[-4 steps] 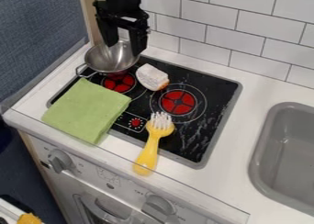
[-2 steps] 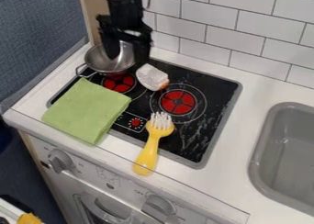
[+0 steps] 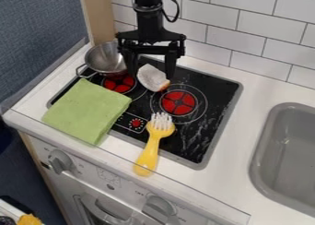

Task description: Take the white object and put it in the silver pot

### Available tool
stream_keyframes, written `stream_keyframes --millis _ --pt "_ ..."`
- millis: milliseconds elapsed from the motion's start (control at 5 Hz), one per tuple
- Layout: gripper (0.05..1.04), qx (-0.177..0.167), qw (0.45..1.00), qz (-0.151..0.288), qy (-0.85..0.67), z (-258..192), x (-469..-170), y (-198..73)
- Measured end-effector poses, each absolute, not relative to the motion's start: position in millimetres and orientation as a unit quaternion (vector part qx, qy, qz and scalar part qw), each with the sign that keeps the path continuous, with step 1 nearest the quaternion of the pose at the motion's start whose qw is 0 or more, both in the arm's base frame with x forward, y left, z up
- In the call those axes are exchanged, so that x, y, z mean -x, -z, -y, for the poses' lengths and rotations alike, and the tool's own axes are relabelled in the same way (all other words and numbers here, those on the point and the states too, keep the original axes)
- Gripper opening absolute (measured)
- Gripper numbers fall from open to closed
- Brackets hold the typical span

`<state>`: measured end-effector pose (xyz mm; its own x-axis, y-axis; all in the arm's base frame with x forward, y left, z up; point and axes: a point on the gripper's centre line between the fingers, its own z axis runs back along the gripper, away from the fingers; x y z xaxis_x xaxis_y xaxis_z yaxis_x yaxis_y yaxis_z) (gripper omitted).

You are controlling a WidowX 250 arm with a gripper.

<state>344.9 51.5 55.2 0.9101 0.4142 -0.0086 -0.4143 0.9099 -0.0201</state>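
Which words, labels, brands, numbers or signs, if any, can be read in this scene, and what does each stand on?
No text can be quoted with certainty.
White toy oven front: faint print beside the round grey knobs, too small to read.
Black cooktop: tiny white marks around a small red dot, too small to make out as numbers or letters.

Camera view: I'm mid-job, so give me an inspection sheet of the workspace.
Surface: black cooktop set in a white counter; pale marks on its right half.
White object: on the cooktop, orange at one end, outside the pot.
Silver pot: upright, back left.
Clutter: green cloth over the cooktop's left edge; yellow brush across its front edge, bristles on the cooktop.
Gripper: open, fingers apart at the white object.
Cables: black loop beside the arm.
Surroundings: tiled wall behind, grey sink at right.
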Motion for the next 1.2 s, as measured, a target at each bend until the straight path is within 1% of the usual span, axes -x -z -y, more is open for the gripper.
stream_keyframes --millis 200,400,600,1000,1200 --pt "1.001 0.019 0.944 0.001 -0.328 -51 -347 -54" --pt "1.001 0.005 0.894 0.003 -0.449 -60 -343 -50" --pt "1.001 -0.008 0.832 0.021 -0.554 -64 -345 -48" --pt "0.999 -0.020 0.811 0.019 -0.584 -64 -353 -24" --pt "0.952 -0.035 0.817 0.018 -0.575 -61 -354 -14"
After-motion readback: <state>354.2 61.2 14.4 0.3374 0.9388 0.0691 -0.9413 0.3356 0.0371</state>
